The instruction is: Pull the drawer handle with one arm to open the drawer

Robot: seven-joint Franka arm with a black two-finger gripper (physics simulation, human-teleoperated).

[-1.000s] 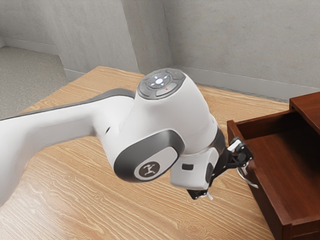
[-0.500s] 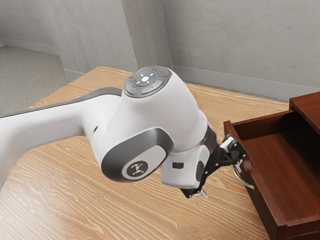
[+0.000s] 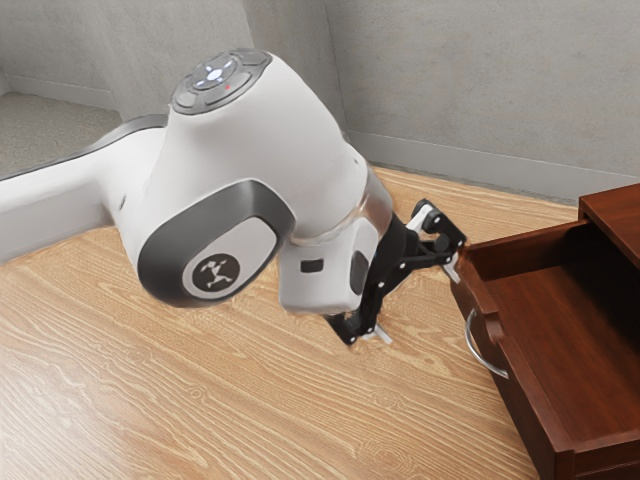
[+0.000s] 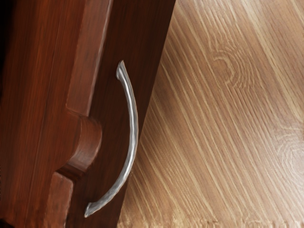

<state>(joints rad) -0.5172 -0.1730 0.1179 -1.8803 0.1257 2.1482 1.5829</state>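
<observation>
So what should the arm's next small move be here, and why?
Probably just back the gripper a little farther off the drawer and stop: the drawer stands pulled out, its inside showing, and the open gripper hangs by its front, apart from the handle.

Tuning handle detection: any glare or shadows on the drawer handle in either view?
Wrist view: handle shows a soft pale sheen, no harsh glare, standing out against the dark drawer front. Exterior view: even, diffuse light; the handle is a thin grey arc on the shaded front.
</observation>
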